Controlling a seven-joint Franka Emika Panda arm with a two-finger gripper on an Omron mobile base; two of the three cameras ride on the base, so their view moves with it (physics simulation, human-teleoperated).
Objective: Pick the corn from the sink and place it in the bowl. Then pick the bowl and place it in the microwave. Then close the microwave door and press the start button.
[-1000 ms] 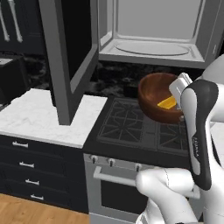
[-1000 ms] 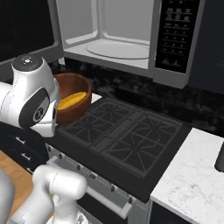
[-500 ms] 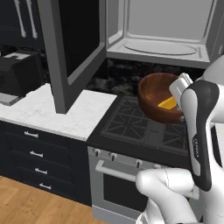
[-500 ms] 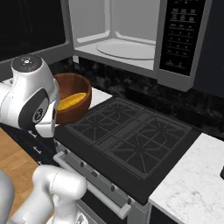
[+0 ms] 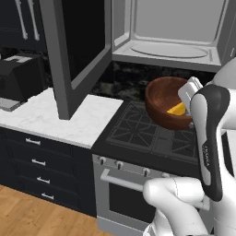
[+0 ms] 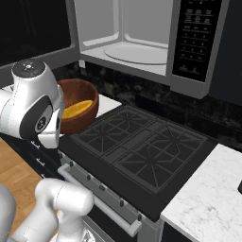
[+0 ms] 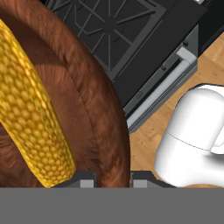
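Hand view: jaws astride bowl (image 7: 98,118) rim.

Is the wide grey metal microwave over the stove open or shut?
Open. Its dark tinted-glass door swings out to the left, and the wide grey metal microwave shows its pale inside with the round glass turntable bare.

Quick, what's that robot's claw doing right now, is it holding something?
Gripper: closed on the rim of the bowl, held up over the stove, with the corn lying inside it.
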